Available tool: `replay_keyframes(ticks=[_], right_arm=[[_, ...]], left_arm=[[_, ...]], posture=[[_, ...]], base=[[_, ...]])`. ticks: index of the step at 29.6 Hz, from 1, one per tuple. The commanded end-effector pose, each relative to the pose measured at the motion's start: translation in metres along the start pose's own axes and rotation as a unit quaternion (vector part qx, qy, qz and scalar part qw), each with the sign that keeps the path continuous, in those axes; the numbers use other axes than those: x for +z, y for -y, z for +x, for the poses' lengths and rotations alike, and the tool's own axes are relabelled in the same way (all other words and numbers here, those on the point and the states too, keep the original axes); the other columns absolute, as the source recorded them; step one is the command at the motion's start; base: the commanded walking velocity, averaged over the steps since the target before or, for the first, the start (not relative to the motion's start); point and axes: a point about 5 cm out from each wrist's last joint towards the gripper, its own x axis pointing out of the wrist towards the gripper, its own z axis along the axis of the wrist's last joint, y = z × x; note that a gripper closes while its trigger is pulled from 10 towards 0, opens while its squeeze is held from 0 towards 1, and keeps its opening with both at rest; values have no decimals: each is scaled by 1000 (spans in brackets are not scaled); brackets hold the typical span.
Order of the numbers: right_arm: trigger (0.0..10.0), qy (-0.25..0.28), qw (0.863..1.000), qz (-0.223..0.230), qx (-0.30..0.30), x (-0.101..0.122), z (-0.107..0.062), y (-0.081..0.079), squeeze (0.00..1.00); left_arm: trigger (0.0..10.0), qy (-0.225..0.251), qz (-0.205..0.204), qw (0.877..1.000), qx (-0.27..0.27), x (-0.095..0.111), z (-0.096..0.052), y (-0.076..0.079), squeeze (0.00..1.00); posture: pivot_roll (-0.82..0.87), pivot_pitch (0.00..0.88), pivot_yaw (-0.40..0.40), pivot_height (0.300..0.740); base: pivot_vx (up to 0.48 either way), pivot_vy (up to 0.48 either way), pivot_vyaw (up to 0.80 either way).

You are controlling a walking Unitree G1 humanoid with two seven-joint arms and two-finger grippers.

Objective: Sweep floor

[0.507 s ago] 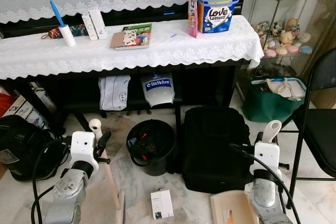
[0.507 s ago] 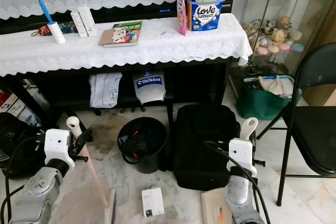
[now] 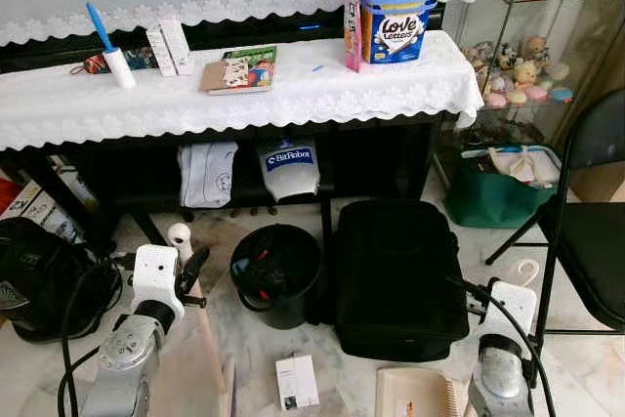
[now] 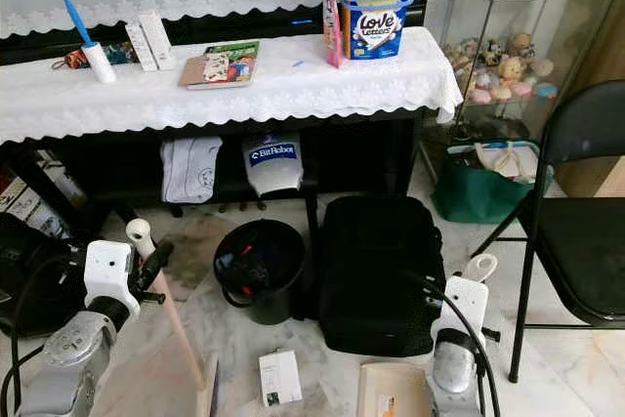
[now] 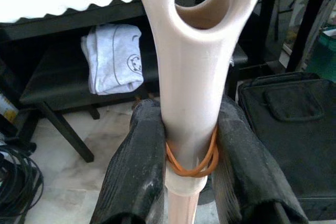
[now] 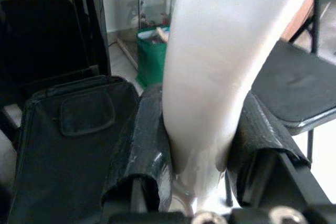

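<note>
I have both tools in hand, so I judge sweeping is about to start. My left gripper (image 5: 190,156) is clamped on the broom (image 3: 200,324) handle, head down on the floor by the bin (image 3: 276,273). My right gripper (image 6: 199,145) is clamped on the dustpan (image 3: 415,394) handle, pan low on the floor before the black bag (image 3: 398,275). Next I need to brush the small white box (image 3: 297,381) toward the pan. Count: one broom, one dustpan, one bin, one small box.

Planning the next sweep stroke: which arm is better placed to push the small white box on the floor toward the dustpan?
Left. Its gripper is shut on the broom handle, near the white box; the right gripper holds the dustpan.
</note>
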Motion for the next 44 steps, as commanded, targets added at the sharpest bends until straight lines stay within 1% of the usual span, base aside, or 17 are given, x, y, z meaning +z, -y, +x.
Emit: replay_keyframes(ticks=[1,2,3,6,10,15,17,18,21,23,25,26,29,32,36,40,44], right_arm=[[10000,-133,991,25,14,-37,-18,-9,0],[10000,-142,989,27,12,-39,-18,-8,0],[10000,-179,983,51,8,-44,-19,-8,0],[10000,-205,976,73,-4,-48,-18,-6,0],[10000,-234,969,74,16,-50,-18,-7,0],[10000,-270,957,100,36,-53,-18,-12,0],[10000,-272,957,98,39,-52,-17,-12,0],[10000,-261,960,97,38,-49,-15,-13,0],[10000,-179,979,98,29,-28,-3,-11,0],[10000,-136,988,74,28,-18,1,-10,0],[10000,-56,997,41,34,3,8,-10,0],[10000,-23,999,27,38,11,10,-11,0],[10000,20,999,19,45,24,13,-12,0],[10000,47,997,13,55,33,14,-15,0],[10000,69,995,1,75,35,11,-20,0],[10000,57,995,-5,83,27,7,-22,0],[10000,42,995,-13,87,18,3,-20,0]], left_arm=[[10000,9,13,1000,0,8,-1,-6,0],[10000,9,13,1000,0,8,-1,-6,0],[10000,7,12,1000,-2,7,0,-5,0],[10000,4,11,1000,-4,7,1,-4,0],[10000,2,9,1000,-7,7,2,-3,0],[10000,-2,7,1000,-10,6,3,-1,0],[10000,-3,6,1000,-11,6,3,-1,0],[10000,-3,6,1000,-10,6,4,0,0],[10000,-4,5,1000,-10,5,4,0,0],[10000,0,6,1000,-6,6,4,0,0],[10000,10,7,1000,4,7,4,0,0],[10000,17,5,1000,11,9,3,-1,0],[10000,28,5,999,23,11,3,-1,0],[10000,34,6,999,32,12,3,-2,0],[10000,36,6,999,38,12,3,-2,0],[10000,38,0,999,34,11,3,0,0],[10000,29,-11,999,12,8,4,4,0]], posture=[[153,0,119,740],[153,0,119,740],[153,0,119,740],[155,0,115,740],[148,0,112,740],[149,0,107,740],[148,0,106,740],[149,0,103,740],[148,0,101,740],[146,0,100,740],[145,0,97,740],[143,0,96,740],[142,0,92,740],[142,0,89,740],[141,0,84,740],[141,0,81,740],[137,0,78,740]], base=[[0,0,0],[0,0,0],[0,0,0],[0,0,0],[0,0,0],[0,0,0],[0,0,0],[0,0,0],[0,0,0],[0,0,0],[0,0,0],[0,0,0],[0,0,0],[0,0,0],[0,0,0],[0,0,0],[0,0,0]])
